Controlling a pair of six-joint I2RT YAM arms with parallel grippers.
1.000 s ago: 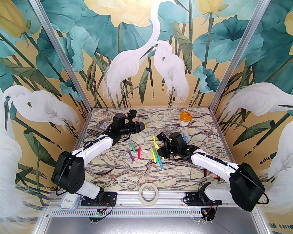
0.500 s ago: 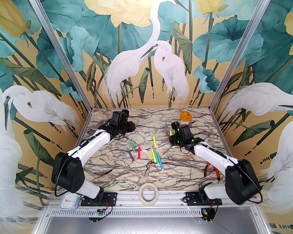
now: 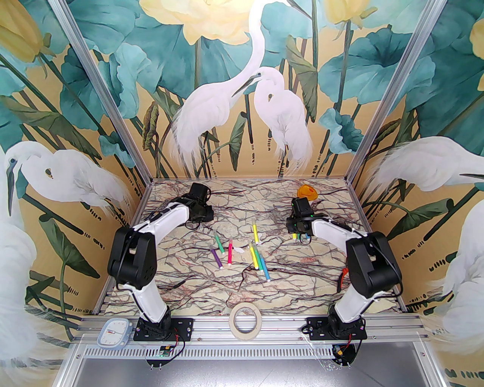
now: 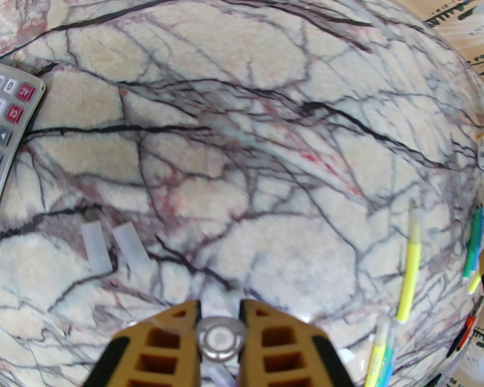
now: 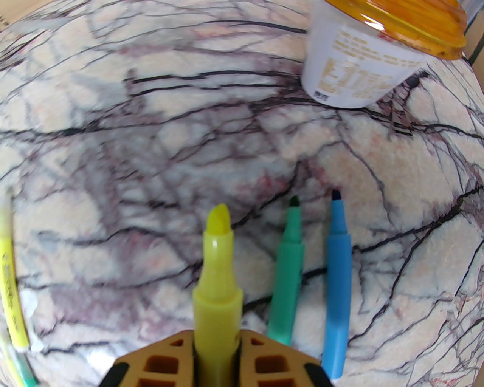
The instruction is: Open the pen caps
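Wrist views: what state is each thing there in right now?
left gripper, shut on clear cap.
right gripper, shut on yellow pen.
yellow pen, uncapped, tip bare.
green pen, uncapped, lying flat.
blue pen, uncapped, lying flat.
two loose caps, off their pens.
white cup, upright, orange lid on.

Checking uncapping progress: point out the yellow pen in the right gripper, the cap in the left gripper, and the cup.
yellow pen [image 5: 217,306]: right wrist view, on its barrel below the tip.
cap [image 4: 221,338]: left wrist view, on its round end face.
cup [image 5: 351,71]: right wrist view, on its white wall.
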